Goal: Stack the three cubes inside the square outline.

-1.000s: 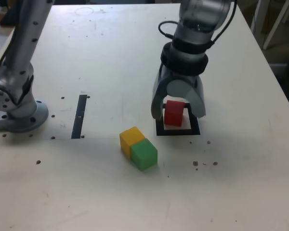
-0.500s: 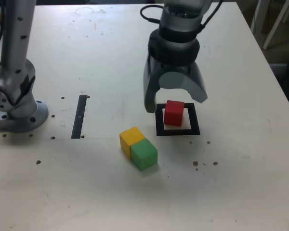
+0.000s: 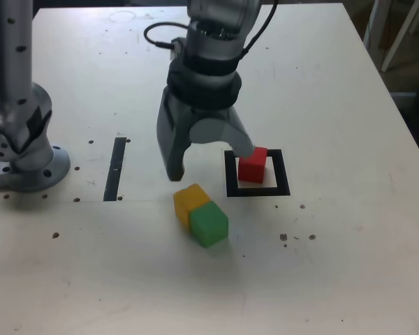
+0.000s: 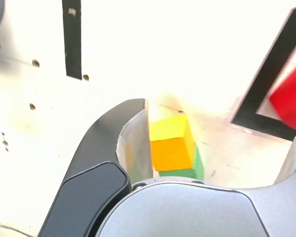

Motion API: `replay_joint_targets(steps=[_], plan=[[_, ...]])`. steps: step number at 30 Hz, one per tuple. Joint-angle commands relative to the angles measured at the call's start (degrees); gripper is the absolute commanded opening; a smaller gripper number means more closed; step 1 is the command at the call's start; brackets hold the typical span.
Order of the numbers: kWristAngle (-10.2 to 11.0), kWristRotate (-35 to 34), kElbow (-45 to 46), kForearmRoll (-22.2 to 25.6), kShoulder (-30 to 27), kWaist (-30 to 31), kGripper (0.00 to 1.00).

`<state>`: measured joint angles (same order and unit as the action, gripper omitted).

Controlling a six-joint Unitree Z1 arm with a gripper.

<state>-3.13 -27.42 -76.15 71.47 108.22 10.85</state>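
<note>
The red cube point(image 3: 253, 165) stands inside the square outline point(image 3: 258, 190), a little tilted against its back edge. The yellow cube point(image 3: 190, 198) and the green cube point(image 3: 209, 223) touch each other on the table, to the exterior view's left of the outline. My gripper point(image 3: 209, 162) hangs open above the table, just behind the yellow cube and beside the red one, holding nothing. In the wrist view the yellow cube point(image 4: 170, 143) lies next to one finger point(image 4: 108, 148), with a sliver of the green cube point(image 4: 199, 167) behind it. The red cube point(image 4: 291, 96) and outline point(image 4: 264, 84) show at the edge.
A narrow black strip point(image 3: 115, 167) lies on the table at the exterior view's left, near the arm's grey base point(image 3: 28, 164). Small screw holes dot the white table point(image 3: 321, 279). White furniture legs point(image 3: 394, 31) stand beyond the table's far right edge.
My open gripper has left the red cube in the outline and swung to the exterior view's left, ending behind the yellow cube. The cubes have not moved.
</note>
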Motion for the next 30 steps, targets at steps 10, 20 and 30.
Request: replay_joint_targets(steps=[10,20,30], plan=[[-1.5,-4.9,5.2,-4.6,-0.9,2.0,0.98],[-3.8,-5.6,9.6,-8.6,-1.1,2.0,0.92],[-4.4,-5.7,10.6,-9.2,-0.6,2.0,0.81]])
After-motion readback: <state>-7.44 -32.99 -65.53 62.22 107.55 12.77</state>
